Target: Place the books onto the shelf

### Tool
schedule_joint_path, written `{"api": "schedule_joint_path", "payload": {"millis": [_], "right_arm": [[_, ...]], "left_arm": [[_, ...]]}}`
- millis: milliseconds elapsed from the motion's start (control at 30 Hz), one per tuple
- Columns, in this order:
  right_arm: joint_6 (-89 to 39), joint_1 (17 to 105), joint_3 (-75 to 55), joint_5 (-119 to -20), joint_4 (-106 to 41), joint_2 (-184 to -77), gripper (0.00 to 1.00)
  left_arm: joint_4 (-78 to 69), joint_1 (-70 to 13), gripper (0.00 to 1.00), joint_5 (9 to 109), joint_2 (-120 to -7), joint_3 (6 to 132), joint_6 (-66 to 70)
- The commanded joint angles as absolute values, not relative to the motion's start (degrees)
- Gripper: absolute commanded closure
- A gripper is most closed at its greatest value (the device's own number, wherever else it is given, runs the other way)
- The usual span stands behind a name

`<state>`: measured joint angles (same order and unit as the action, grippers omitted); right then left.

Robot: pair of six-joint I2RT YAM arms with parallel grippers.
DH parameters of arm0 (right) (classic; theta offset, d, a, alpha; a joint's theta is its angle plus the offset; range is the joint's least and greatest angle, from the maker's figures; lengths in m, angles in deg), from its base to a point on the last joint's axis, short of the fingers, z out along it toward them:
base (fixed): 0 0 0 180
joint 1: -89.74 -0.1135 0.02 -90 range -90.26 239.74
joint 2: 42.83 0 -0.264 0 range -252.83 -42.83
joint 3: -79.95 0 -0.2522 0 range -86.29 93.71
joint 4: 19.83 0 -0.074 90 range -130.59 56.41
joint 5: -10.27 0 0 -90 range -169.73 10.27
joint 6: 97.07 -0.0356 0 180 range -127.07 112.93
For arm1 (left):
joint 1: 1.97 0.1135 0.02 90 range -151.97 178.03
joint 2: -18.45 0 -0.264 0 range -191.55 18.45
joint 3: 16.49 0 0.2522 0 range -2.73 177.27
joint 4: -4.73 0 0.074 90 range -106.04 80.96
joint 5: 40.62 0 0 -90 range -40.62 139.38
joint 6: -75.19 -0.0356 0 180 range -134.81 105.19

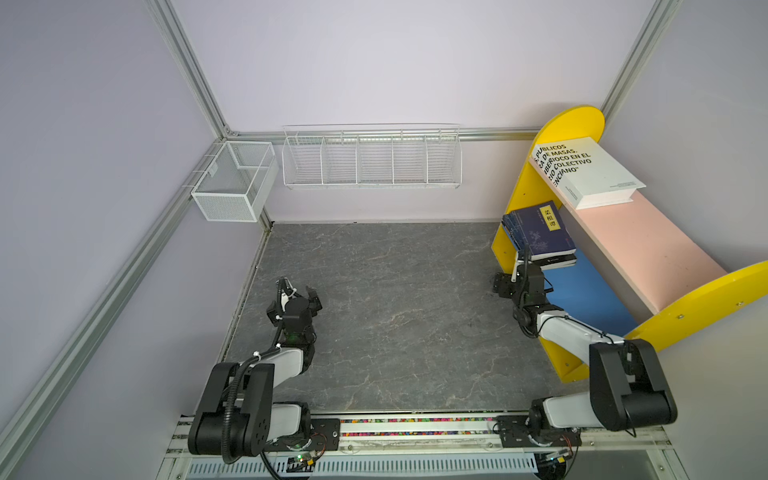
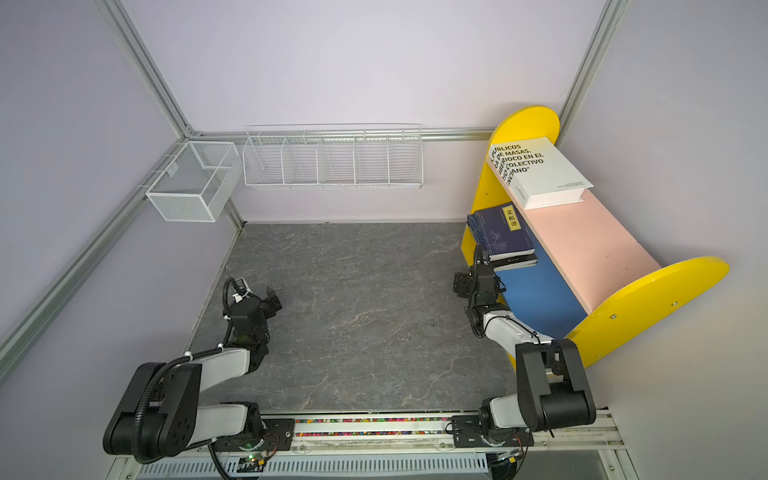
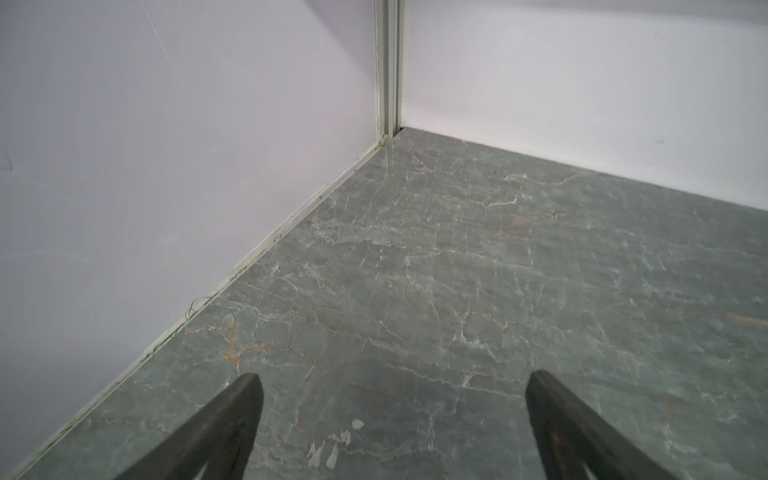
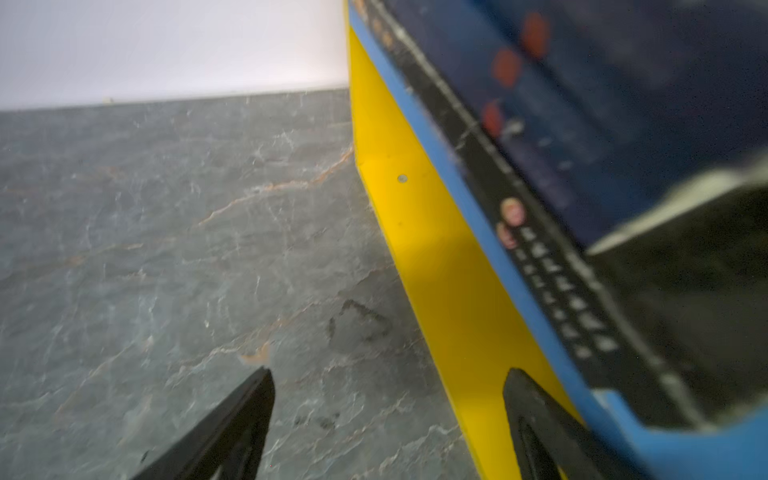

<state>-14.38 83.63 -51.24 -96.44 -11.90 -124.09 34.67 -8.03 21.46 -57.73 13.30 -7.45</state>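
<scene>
Both grippers empty, fingers spread wide: left gripper point(image 3: 392, 376) over the table point(image 1: 395, 311), right gripper point(image 4: 388, 374) just beside the shelf point(image 1: 536, 195). White book point(image 1: 590, 170) lies on the pink upper board point(image 1: 640, 245), navy stack point(image 1: 540, 230) on the blue lower board point(image 1: 582, 291). No book left on the table — placing looks done; next, draw the right arm clear without nudging the stack.

A lab test cell — aluminium frame point(image 1: 183, 62), plain walls, two bench-mounted arms.
</scene>
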Motion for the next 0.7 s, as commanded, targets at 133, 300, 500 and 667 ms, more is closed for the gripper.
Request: {"api": "schedule_joint_path", "payload": {"millis": [133, 300, 500, 667], "right_arm": [[-16.7, 89.1, -55.7, -92.0, 10.0, -130.3, 0.11], [-17.7, 89.9, -55.8, -91.7, 13.2, -134.0, 0.11], [-16.1, 90.0, -57.5, -90.9, 7.9, -123.7, 0.11], [-12.4, 90.0, -59.1, -87.2, -2.1, -116.1, 0.11]], "left_arm": [[55.9, -8.1, 0.01, 25.4, -70.4, 12.6, -12.9], [44.8, -8.0, 0.01, 24.2, -68.6, 17.2, -11.5], [43.4, -7.9, 0.01, 24.3, -70.5, 19.5, -12.1], [44.6, -7.8, 0.01, 24.6, -71.0, 19.3, -12.3]]}}
